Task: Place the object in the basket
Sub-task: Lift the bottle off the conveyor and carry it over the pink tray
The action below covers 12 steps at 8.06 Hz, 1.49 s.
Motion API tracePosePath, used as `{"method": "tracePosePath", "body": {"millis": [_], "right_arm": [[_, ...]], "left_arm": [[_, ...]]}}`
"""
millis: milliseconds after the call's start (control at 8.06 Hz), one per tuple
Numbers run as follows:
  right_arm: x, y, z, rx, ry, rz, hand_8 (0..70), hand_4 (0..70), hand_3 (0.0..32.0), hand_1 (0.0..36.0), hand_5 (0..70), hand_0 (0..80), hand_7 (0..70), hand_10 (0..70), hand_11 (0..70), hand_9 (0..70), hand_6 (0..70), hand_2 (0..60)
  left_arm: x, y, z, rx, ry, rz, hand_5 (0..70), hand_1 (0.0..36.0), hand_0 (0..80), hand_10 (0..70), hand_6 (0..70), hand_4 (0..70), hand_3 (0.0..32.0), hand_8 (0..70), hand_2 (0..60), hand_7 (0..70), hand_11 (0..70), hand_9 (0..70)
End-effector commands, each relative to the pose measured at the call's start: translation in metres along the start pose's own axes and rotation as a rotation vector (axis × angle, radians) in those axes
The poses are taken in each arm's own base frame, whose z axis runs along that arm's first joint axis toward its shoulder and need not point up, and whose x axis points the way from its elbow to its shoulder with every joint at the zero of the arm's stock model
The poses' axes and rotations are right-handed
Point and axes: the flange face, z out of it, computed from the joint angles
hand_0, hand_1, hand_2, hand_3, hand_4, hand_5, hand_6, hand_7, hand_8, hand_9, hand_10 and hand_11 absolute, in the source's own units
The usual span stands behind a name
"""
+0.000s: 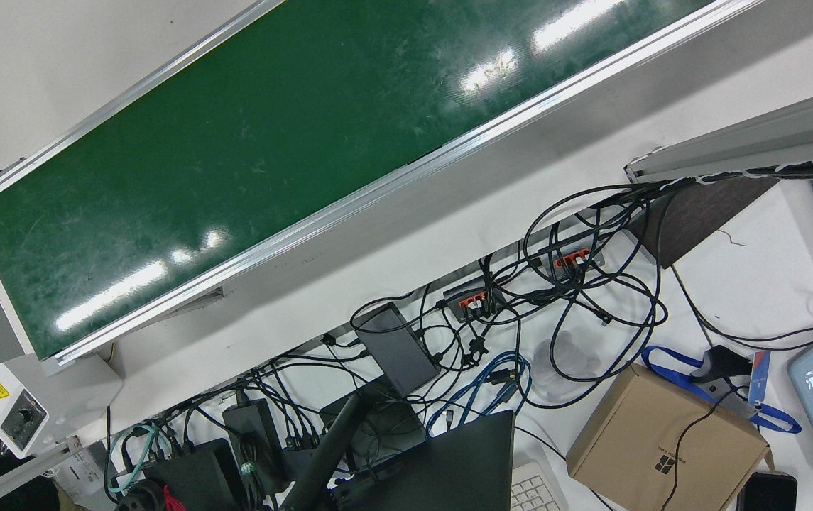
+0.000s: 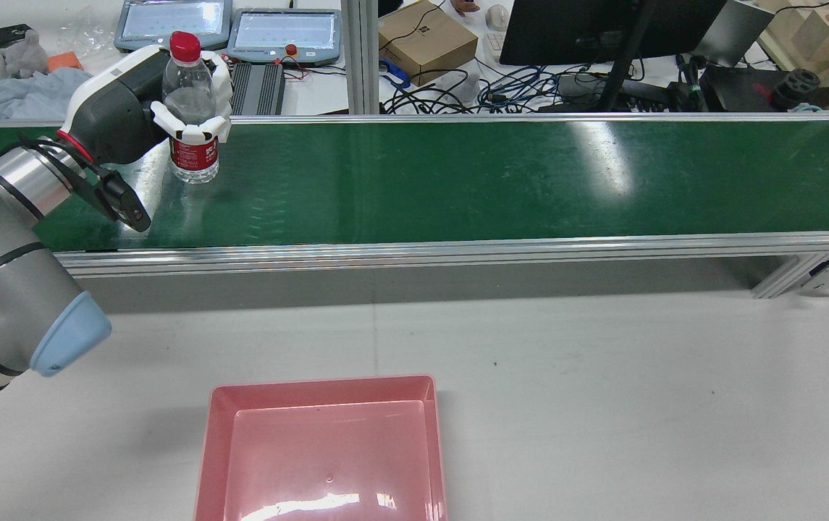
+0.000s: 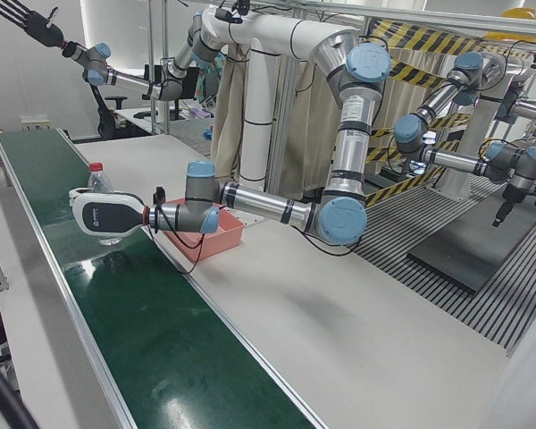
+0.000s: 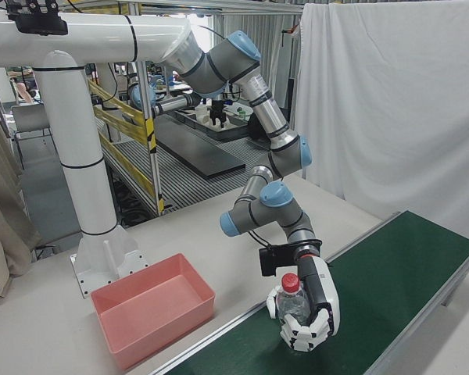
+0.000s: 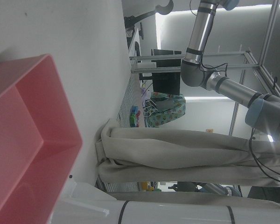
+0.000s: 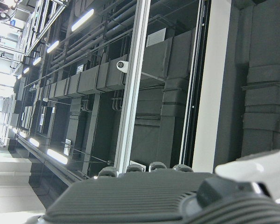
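The front view shows only a bare stretch of the green conveyor belt with a tangle of cables and a cardboard box on the desk beside it; no arm, no bottle. In the rear view the left hand reaches to the far left of the belt, its white fingers wrapped round the middle of a clear water bottle with a red cap; the bottle stands upright with its base apparently on the belt, so the grip looks made but the lift not yet begun. The pink basket sits empty on the near side of the white table, well apart from the bottle, presumably placed within easy swing of that arm. The left-front view shows the same hand from behind, the bottle's cap peeping over it and the basket just beyond the forearm. In the right-front view the fingers curl closed on the bottle from both sides, a side grasp that keeps it upright. The left hand view looks back at the basket and a beige curtain. The right hand view shows ceiling ducts beyond the hand's own grey palm and a white finger; the right hand is open, held still and raised.
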Motion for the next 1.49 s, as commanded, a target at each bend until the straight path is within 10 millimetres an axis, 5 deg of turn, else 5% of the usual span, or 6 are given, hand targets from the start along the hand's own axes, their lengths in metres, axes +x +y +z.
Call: {"method": "tracePosePath", "body": {"millis": [0,497,869,993,1117,1366], "right_arm": [[0.0,0.0,0.0,0.0,-0.001,0.0,0.0,0.0,0.0,0.0,0.0,0.0,0.0,0.0,0.0,0.0,0.0,0.0],[0.0,0.0,0.0,0.0,0.001,0.0,0.0,0.0,0.0,0.0,0.0,0.0,0.0,0.0,0.0,0.0,0.0,0.0],[0.0,0.0,0.0,0.001,0.001,0.0,0.0,0.0,0.0,0.0,0.0,0.0,0.0,0.0,0.0,0.0,0.0,0.0],[0.0,-0.001,0.0,0.001,0.001,0.0,0.0,0.0,0.0,0.0,0.0,0.0,0.0,0.0,0.0,0.0,0.0,0.0],[0.0,0.0,0.0,0.0,-0.001,0.0,0.0,0.0,0.0,0.0,0.0,0.0,0.0,0.0,0.0,0.0,0.0,0.0],[0.0,-0.001,0.0,0.001,0.001,0.0,0.0,0.0,0.0,0.0,0.0,0.0,0.0,0.0,0.0,0.0,0.0,0.0]], "left_arm": [[-0.009,0.059,-0.009,-0.048,-0.035,-0.024,70.0,31.3,80.0,70.0,70.0,70.0,0.0,70.0,60.0,70.0,70.0,70.0],[-0.086,0.133,-0.041,-0.17,-0.152,-0.118,70.0,25.4,78.6,70.0,70.0,70.0,0.0,70.0,58.6,70.0,70.0,70.0],[-0.148,0.182,-0.07,-0.232,-0.24,-0.149,70.0,22.8,80.0,70.0,70.0,68.7,0.0,70.0,37.0,65.9,70.0,70.0],[-0.14,0.182,-0.083,-0.212,-0.199,-0.156,70.0,22.2,80.0,70.0,70.0,64.2,0.0,70.0,31.3,62.9,70.0,70.0],[-0.144,0.174,-0.12,-0.175,-0.188,-0.177,70.0,21.8,80.0,70.0,70.0,54.2,0.0,70.0,22.0,59.1,70.0,70.0],[-0.146,0.164,-0.16,-0.122,-0.153,-0.193,70.0,15.5,76.2,70.0,65.8,45.1,0.0,70.0,1.0,57.1,70.0,70.0]]}}
